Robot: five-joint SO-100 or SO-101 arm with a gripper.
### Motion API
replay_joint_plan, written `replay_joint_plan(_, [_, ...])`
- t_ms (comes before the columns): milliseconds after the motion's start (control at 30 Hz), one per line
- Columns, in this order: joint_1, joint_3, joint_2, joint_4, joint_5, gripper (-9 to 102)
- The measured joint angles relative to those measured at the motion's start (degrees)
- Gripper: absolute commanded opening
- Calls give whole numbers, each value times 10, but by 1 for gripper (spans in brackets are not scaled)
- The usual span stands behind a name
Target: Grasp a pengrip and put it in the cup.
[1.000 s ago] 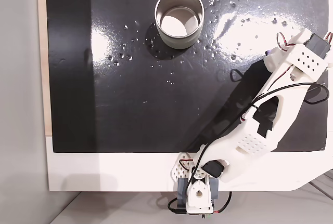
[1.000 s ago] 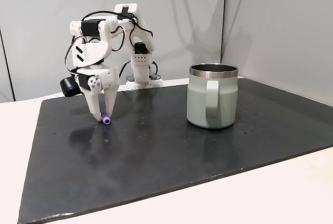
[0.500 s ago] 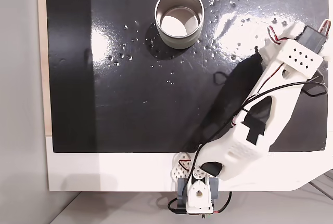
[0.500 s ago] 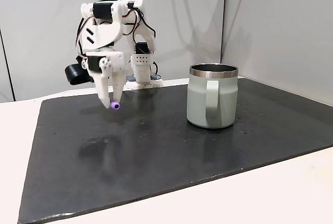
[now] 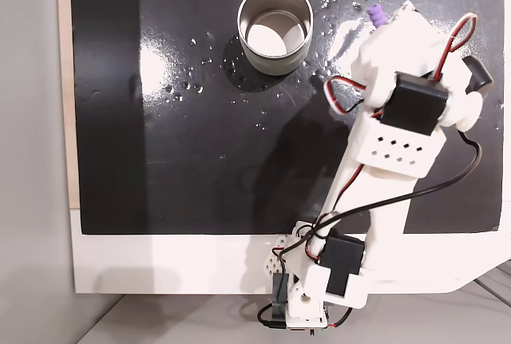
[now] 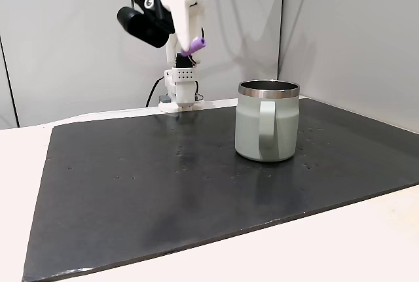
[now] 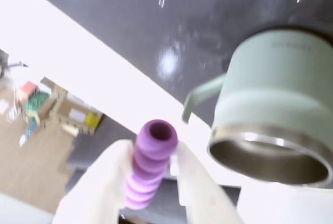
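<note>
- In the wrist view my jaws [image 7: 156, 182] are closed on the pengrip [image 7: 150, 164]; its lower end is hidden between the white fingers, and its hollow top points to 12 o'clock.
- In that same view the cup [image 7: 270, 125] sits at 3 o'clock of the pengrip, its right side cut off and blurred.
- From above, the cup [image 5: 275, 29] stands on the black mat [image 5: 184, 144]; the pengrip [image 5: 375, 14] pokes out at 3 o'clock of it, well apart.
- From the side, I see the arm [image 6: 171, 7] raised high, the pengrip [image 6: 194, 46] in the air at 10 o'clock of the cup [image 6: 266, 122].
</note>
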Motion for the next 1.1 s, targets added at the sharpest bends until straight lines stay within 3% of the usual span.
replay_joint_plan(667, [-185,-3,-33,-54,-102,0])
replay_joint_plan(1100, [-200,-3,-92,-66,-104,0])
